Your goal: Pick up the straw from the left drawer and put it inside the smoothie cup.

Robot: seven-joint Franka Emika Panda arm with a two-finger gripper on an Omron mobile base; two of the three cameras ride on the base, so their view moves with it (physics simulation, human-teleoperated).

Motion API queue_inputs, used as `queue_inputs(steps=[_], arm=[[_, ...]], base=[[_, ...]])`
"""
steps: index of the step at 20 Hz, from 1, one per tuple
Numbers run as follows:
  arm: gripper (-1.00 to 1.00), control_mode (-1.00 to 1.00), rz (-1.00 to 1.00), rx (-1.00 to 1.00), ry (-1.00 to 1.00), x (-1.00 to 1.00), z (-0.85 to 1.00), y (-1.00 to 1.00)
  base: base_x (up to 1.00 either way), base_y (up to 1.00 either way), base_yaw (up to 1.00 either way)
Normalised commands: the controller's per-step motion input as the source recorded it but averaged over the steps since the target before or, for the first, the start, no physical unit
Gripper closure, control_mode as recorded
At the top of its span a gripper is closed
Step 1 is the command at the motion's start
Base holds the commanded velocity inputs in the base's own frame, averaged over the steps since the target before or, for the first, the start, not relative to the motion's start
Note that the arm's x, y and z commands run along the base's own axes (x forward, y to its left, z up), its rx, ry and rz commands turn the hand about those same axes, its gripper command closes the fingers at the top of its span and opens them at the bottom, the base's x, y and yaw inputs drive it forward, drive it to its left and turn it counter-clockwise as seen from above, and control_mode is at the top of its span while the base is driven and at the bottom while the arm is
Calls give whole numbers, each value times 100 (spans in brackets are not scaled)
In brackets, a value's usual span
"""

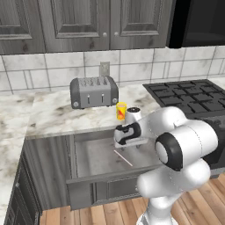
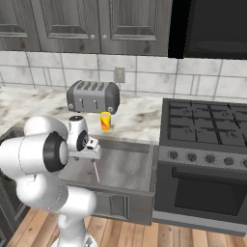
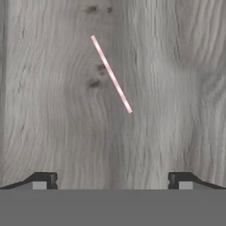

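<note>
the gripper (image 3: 112,181), fingers spread wide and empty, hangs over the open left drawer (image 1: 94,178), where the straw (image 3: 111,74) lies flat on the floor ahead of the fingertips, its length running diagonally across the gap between them.

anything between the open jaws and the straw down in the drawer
Nothing visible does. In the hand view the straw lies alone on the bare floor of the left drawer, ahead of the gripper, whose jaws stand wide open. The drawer is pulled out, with nothing covering the straw.
</note>
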Motion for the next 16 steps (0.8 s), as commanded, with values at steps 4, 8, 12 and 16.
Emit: queue_inputs(steps=[4, 8, 12, 16], arm=[[-100, -100, 1, 0, 0, 14, -27, 0], [-100, -100, 1, 0, 0, 11, -36, 0], [-100, -100, 1, 0, 0, 11, -49, 0], [-100, -100, 2, 0, 0, 15, -53, 0]], base=[[0, 0, 0], [0, 0, 0], [0, 0, 0], [0, 0, 0]])
